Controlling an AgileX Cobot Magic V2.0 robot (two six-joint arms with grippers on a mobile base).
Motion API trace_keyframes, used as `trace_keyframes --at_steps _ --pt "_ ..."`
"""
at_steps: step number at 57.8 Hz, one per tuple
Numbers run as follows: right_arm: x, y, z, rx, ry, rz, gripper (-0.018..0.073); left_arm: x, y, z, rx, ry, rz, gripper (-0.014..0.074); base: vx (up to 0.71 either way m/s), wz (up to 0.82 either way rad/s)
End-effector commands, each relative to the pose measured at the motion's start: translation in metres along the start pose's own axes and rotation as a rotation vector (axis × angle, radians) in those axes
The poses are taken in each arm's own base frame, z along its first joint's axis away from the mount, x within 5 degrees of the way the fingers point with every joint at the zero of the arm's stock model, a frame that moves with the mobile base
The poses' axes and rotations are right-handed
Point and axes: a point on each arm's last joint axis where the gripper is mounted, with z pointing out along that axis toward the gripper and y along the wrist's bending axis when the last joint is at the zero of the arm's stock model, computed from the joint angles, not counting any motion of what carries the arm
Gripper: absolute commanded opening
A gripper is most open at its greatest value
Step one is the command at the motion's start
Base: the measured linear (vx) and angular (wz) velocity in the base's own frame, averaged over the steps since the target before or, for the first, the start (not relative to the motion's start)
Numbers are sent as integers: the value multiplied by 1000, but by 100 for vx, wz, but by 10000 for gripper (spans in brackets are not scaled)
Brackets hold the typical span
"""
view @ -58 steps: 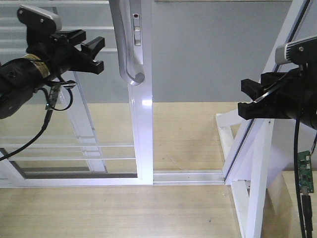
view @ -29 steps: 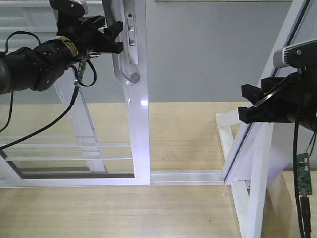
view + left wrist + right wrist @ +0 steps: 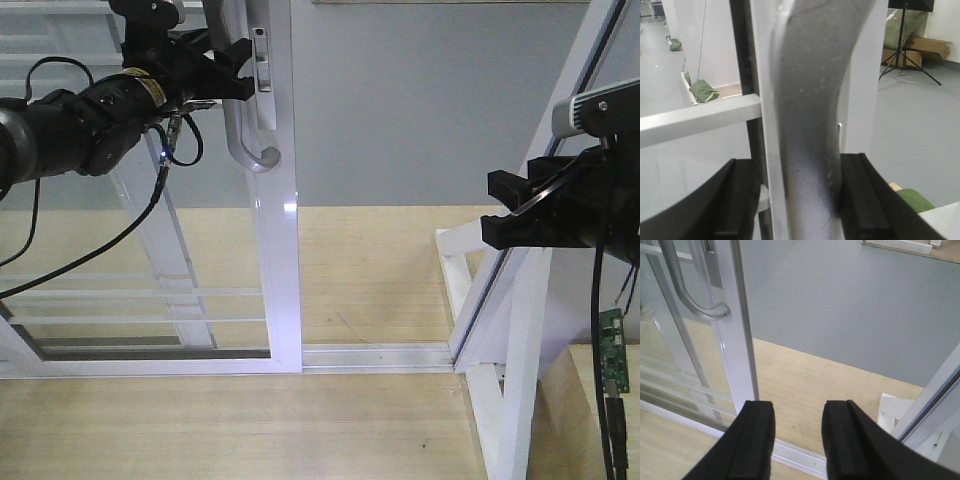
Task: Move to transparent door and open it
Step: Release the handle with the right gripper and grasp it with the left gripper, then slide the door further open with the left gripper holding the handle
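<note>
The transparent door [image 3: 280, 250] stands at centre left, a glass panel in a glossy white frame with thin white bars. Its curved grey handle [image 3: 245, 140] hangs at the top. My left gripper [image 3: 238, 68] is open and straddles that handle. In the left wrist view the handle [image 3: 810, 125] fills the gap between the black fingers [image 3: 740, 200], and the right finger touches it. My right gripper [image 3: 500, 205] hovers at mid right, open and holding nothing. The right wrist view has its jaws [image 3: 797, 435] over wooden floor, with the door [image 3: 735, 340] to the left.
A slanted white frame stand [image 3: 520, 300] rises close by my right arm. The floor track [image 3: 380, 355] runs from the door to that stand. Beyond the doorway lies grey floor. The left wrist view shows a tripod [image 3: 902, 55], a cardboard box [image 3: 927, 47] and green bags [image 3: 705, 91].
My left arm swung right until its fingers went around the handle. The door's frame edge has shifted slightly to the left. The right arm has barely moved.
</note>
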Motion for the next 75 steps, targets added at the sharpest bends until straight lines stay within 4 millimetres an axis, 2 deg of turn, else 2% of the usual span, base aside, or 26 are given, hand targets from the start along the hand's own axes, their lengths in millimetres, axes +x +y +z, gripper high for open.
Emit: trace_keyframes --at_steps 1,15,29,46,56,64,75 --pt "-18 -1 -8 3 -124 -1 323 -43 14 -13 -58 -112 -41 451 0 0" --pt "-19 -1 -8 3 -124 -3 323 -54 29 -25 -119 -75 -39 449 0 0" --pt "-19 -1 -8 3 -124 -3 323 -48 49 -31 -187 -7 -49 409 0 0" --pt "-19 -1 -8 3 -124 -5 323 -46 59 -35 -227 42 -54 386 0 0" --pt "-19 -1 -8 3 -124 -5 323 -50 76 -53 -317 151 -61 386 0 0" --pt "-19 -1 -8 3 -124 -5 323 -64 87 -66 -348 139 2 386 0 0" --pt "-19 -1 -8 3 -124 -5 323 -74 104 -81 -403 118 -2 386 0 0"
